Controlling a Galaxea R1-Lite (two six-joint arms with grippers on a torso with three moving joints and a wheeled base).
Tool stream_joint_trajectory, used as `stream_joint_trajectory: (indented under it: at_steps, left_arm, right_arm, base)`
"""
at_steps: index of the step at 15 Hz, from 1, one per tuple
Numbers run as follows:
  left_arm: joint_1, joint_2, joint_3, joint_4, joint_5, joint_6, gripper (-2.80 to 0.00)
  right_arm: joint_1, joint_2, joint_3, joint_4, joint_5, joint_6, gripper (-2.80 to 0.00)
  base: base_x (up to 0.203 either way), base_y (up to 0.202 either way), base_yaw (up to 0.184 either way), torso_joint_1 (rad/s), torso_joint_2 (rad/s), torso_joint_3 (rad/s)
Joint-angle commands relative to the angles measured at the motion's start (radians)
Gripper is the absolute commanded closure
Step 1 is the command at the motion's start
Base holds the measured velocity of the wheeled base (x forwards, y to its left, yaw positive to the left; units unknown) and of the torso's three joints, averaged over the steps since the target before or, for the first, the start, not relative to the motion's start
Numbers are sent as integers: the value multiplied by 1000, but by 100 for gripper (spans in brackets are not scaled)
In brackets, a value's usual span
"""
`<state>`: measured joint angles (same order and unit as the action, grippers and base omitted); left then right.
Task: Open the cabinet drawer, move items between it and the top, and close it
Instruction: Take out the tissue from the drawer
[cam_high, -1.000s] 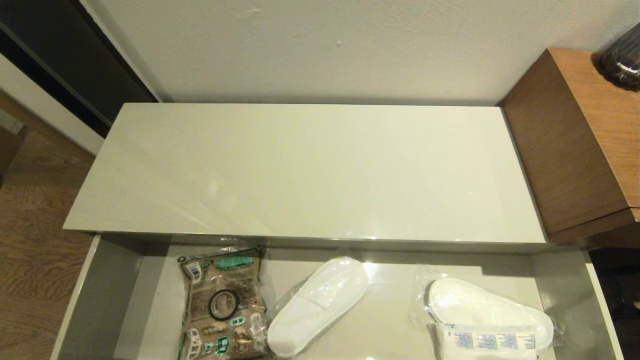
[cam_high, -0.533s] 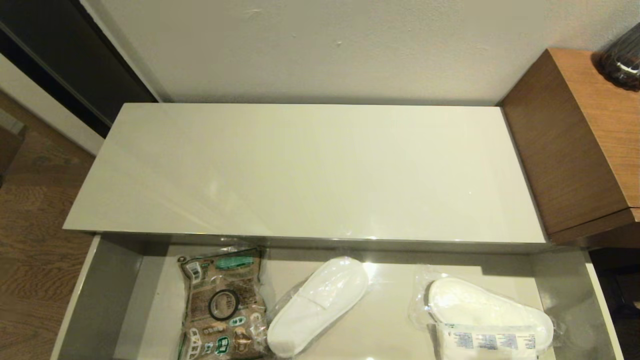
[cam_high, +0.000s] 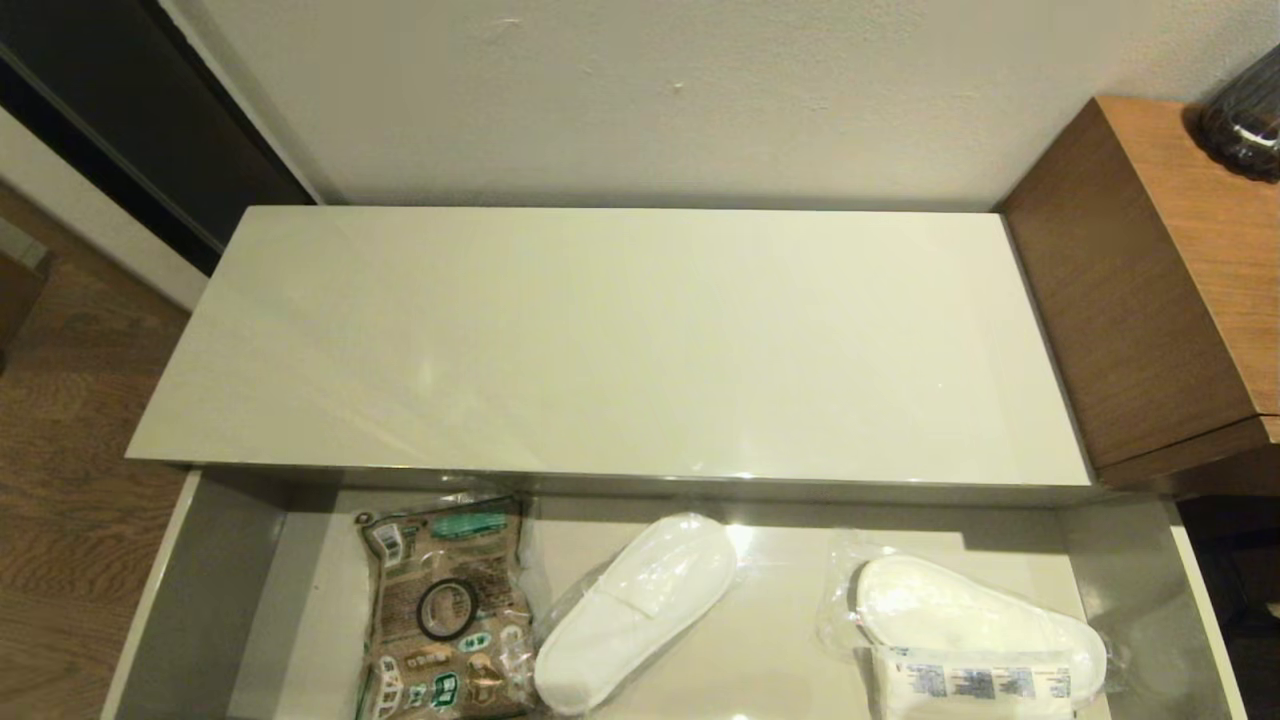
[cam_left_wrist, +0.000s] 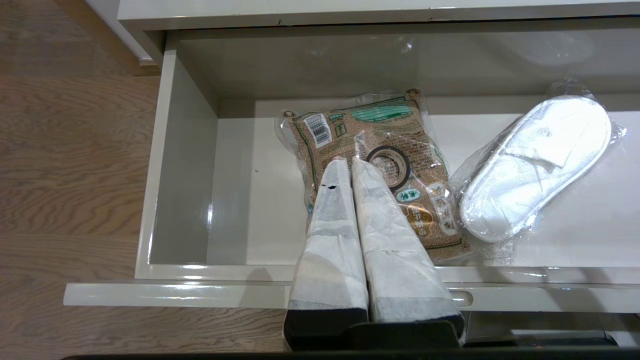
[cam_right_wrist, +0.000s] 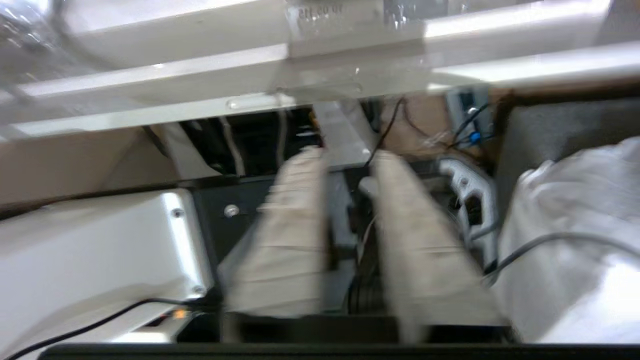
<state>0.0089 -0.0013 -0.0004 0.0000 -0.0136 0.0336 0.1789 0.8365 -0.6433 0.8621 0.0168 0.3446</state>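
The cabinet drawer stands pulled out below the top, which is bare. In the drawer lie a wrapped white slipper, a second wrapped slipper to the right, and the tissue pack resting on that one. Neither gripper shows in the head view. In its wrist view my left gripper is shut and empty, hovering over the drawer's front edge, above the brown bag and beside the slipper. My right gripper is open and empty, low under the drawer front.
The brown printed bag with a black ring lies at the drawer's left part. A taller brown wooden unit with a dark object on it stands right of the top. Wood floor is to the left.
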Motion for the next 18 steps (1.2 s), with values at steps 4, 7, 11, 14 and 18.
stream_joint_trajectory:
  at_steps: [4, 7, 11, 14, 18]
  left_arm:
    - [0, 1, 0, 0, 0, 0, 0]
    - [0, 1, 0, 0, 0, 0, 0]
    - [0, 1, 0, 0, 0, 0, 0]
    - [0, 1, -1, 0, 0, 0, 0]
    - [0, 1, 0, 0, 0, 0, 0]
  right_arm:
    - [-23, 412, 169, -466, -6, -371, -280]
    - [-53, 655, 183, -723, -29, -490, -280]
    - [-37, 662, 188, -775, -254, -530, -280]
    - [2, 586, 114, -616, -327, -555, -280]
    - [143, 588, 97, -575, -367, -576, -280]
  base:
    - [0, 0, 0, 0, 0, 0]
    - [0, 0, 0, 0, 0, 0]
    - [0, 0, 0, 0, 0, 0]
    - [0, 0, 0, 0, 0, 0]
    - [0, 0, 0, 0, 0, 0]
